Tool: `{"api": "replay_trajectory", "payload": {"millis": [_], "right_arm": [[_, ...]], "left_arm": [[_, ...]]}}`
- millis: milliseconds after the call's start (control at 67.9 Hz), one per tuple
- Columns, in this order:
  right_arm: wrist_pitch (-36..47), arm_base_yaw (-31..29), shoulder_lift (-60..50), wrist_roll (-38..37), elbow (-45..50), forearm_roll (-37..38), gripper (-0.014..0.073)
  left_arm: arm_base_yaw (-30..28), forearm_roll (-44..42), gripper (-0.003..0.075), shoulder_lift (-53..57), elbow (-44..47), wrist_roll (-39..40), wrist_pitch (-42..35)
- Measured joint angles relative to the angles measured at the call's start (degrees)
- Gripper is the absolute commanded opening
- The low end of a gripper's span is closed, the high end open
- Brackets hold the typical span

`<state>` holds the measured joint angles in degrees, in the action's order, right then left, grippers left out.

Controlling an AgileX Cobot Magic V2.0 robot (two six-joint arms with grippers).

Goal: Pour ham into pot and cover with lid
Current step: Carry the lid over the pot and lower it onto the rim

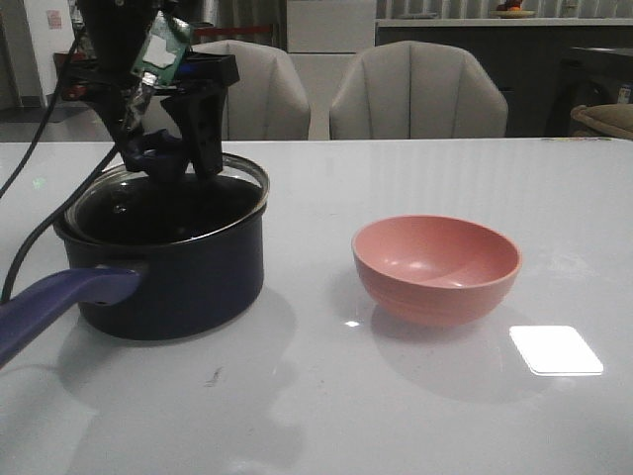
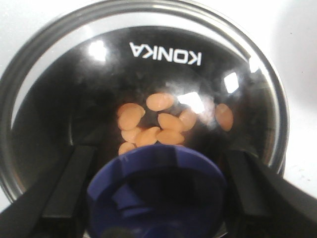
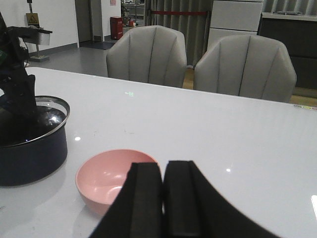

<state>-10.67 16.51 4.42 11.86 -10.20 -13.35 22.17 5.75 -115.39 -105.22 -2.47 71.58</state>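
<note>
Leftmost, the pot (image 1: 173, 272) stands on the white table (image 1: 396, 416), its purple-blue handle (image 1: 59, 302) reaching toward the near left edge. The lid (image 1: 213, 183) lies on the pot's rim, though from the front it seems to sit slightly tilted rather than flat. Over it hangs the left gripper (image 1: 168, 158), fingers either side of the funnel-shaped knob (image 2: 156, 191); in the left wrist view the two dark fingers (image 2: 67, 186) stand close beside the knob, but whether they actually press it I cannot tell. Through the tinted glass, marked KONKA, the ham (image 2: 158, 124) shows as small orange pieces lying together on the pot's bottom. A black cable (image 1: 25, 148) trails down the far left side. Further right, well apart from the pot, sits the pink bowl (image 1: 436, 269), upright, with nothing standing between the two. A bright square of reflected light (image 1: 556, 349) lies on the table near the bowl's right. The right gripper (image 3: 162, 198) hovers above the table near the bowl, its jaws pressed together on nothing. Behind the table stand two grey padded chairs (image 1: 415, 89).
</note>
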Motion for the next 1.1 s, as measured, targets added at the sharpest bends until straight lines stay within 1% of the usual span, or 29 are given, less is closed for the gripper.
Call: {"api": "replay_trajectory", "payload": {"millis": [103,280,368,943,1105], "right_arm": [[0.00,0.00,0.00,0.00,0.00,0.00,0.0150],[0.00,0.00,0.00,0.00,0.00,0.00,0.0150],[0.00,0.00,0.00,0.00,0.00,0.00,0.0150],[0.00,0.00,0.00,0.00,0.00,0.00,0.0150],[0.00,0.00,0.00,0.00,0.00,0.00,0.0150]], "left_arm": [[-0.37,-0.11,0.0412,-0.07,0.00,0.28,0.00],[-0.37,0.09,0.0539,-0.07,0.00,0.78,-0.10],[-0.37,0.09,0.0573,-0.12,0.00,0.78,-0.10],[-0.77,0.80,0.0575,0.45,0.00,1.91,-0.33],[-0.89,0.46,0.0573,2.99,0.00,1.91,-0.33]]}}
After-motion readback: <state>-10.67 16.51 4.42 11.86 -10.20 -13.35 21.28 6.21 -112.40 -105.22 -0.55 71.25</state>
